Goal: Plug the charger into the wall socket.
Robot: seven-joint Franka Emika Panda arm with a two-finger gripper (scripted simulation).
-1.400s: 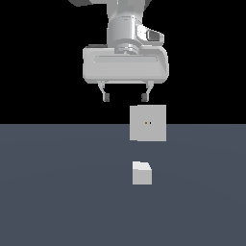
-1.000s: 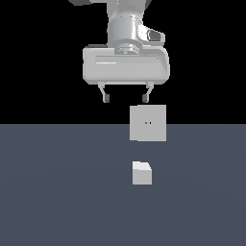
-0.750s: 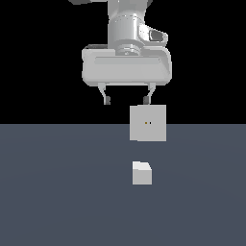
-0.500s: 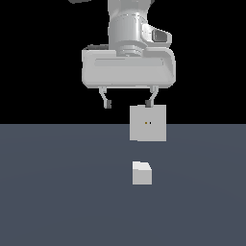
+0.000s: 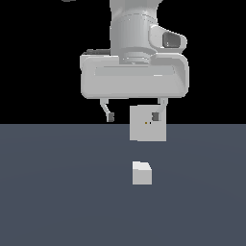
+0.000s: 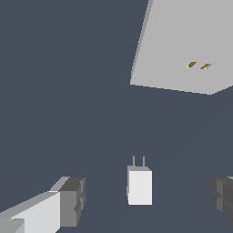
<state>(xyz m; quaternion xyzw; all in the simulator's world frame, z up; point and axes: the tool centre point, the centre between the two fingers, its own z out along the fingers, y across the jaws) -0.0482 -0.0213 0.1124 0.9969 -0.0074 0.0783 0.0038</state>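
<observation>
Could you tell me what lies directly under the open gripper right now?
Under the gripper the charger rests on the floor, two prongs facing the socket. Nothing covers it; its underside is hidden.

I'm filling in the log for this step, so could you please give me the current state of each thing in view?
charger: lying on the floor, unheld, its two prongs pointing toward the socket panel.
wall socket: upright, its two slots empty, nothing plugged in.
tool: open, empty, above the charger, fingers spread wider than the charger.
floor: bears the charger.
</observation>
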